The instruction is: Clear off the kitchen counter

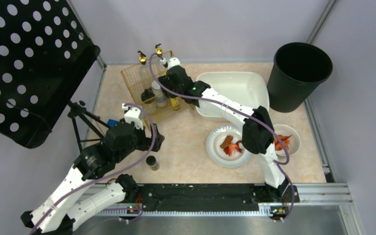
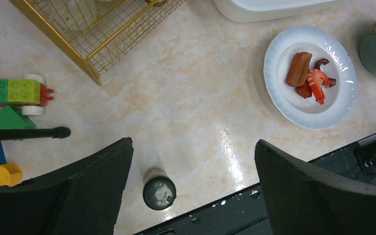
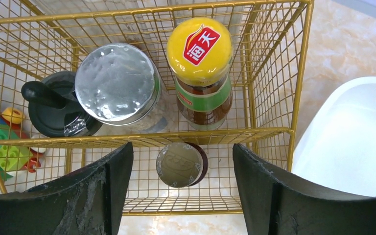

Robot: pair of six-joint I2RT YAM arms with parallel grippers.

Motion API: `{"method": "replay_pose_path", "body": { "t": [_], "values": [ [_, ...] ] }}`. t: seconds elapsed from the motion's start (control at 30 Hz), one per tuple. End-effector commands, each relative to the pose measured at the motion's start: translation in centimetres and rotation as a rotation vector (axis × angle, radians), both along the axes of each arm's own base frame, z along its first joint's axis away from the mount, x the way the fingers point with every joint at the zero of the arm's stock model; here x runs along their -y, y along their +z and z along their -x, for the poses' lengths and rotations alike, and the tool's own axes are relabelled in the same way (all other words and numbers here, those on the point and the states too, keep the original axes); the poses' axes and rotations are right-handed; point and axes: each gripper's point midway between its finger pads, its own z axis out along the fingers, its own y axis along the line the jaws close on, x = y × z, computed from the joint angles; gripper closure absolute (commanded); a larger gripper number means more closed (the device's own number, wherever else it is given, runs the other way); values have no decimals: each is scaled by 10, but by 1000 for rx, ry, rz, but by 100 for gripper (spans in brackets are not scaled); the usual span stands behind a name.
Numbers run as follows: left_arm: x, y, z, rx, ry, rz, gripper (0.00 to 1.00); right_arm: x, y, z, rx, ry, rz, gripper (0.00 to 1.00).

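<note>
The kitchen counter [image 1: 191, 147] is pale marble. A small dark-capped bottle [image 1: 152, 162] stands on it near the front edge. My left gripper [image 1: 154, 139] hangs open above it; in the left wrist view the bottle [image 2: 159, 192] sits below and between the spread jaws [image 2: 193, 142], nearer the left one, untouched. My right gripper [image 1: 169, 78] is open over the gold wire basket [image 1: 144, 81]. In the right wrist view its jaws [image 3: 182, 145] stand apart above a small silver-lidded jar [image 3: 180, 165] in the basket, not touching it.
The basket also holds a yellow-lidded bottle [image 3: 199, 54], a foil-topped jar [image 3: 115, 81] and a black-lidded container [image 3: 54, 105]. A white plate with food [image 1: 229, 146], a bowl [image 1: 286, 139], a white tub [image 1: 235, 90] and a black bin [image 1: 301, 73] stand to the right. Toy bricks [image 2: 12, 93] and a tripod [image 1: 85, 122] are at the left.
</note>
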Motion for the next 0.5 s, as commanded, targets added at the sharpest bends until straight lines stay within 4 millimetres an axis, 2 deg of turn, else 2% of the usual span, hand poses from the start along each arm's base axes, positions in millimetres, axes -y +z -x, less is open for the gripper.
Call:
{"method": "replay_pose_path", "body": {
  "t": [0.0, 0.13, 0.27, 0.33, 0.47],
  "values": [
    [4, -4, -5, 1, 6, 2, 1, 5, 52, 1, 64, -2, -71, 26],
    [3, -24, -5, -54, 42, -6, 1, 21, 79, 20, 90, 1, -99, 25],
    [10, -39, -4, -107, 53, 16, 1, 46, 102, 54, 138, -7, -111, 24],
    [15, -42, -4, -132, 60, 40, 1, 59, 106, 73, 149, -11, -106, 23],
    [24, -60, -2, -217, 92, 77, 1, 88, 94, 111, 145, -14, -80, 23]
  ]
}}
